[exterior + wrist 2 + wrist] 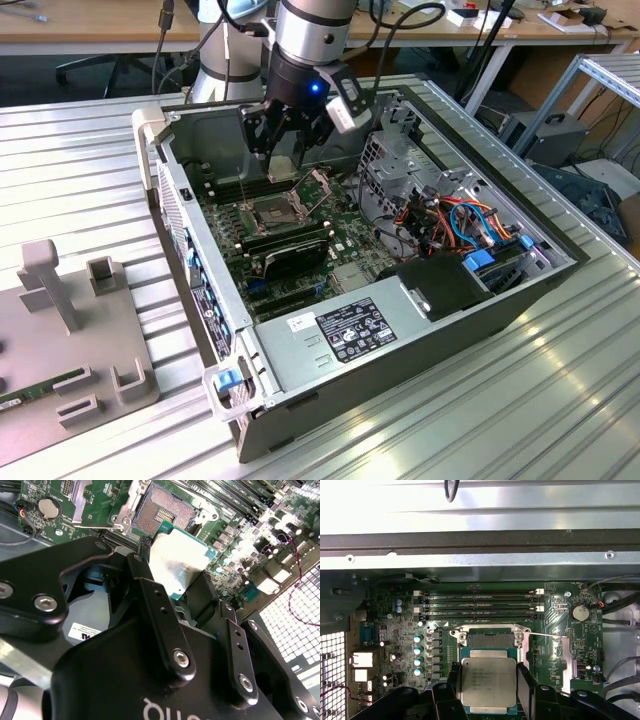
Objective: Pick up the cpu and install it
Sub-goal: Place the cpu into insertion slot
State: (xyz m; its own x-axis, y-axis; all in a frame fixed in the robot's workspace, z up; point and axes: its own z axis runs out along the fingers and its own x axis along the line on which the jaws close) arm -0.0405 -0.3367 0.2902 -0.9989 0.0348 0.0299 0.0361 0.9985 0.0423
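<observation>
Tool (173,580) clamps cpu (488,680) by two edges, near open socket (491,639).

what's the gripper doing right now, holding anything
gripper: shut on the cpu, holding it above the open socket.

The end effector (488,674) grips the cpu (488,685).

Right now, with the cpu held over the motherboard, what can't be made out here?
Corner of the cpu nearest the wrist: second wrist view, behind the fingers of the end effector.
Much of the socket: first wrist view, covered by the cpu.
cpu underside: both wrist views, faces away.
Gap between cpu and socket: exterior view, too small to judge.
</observation>
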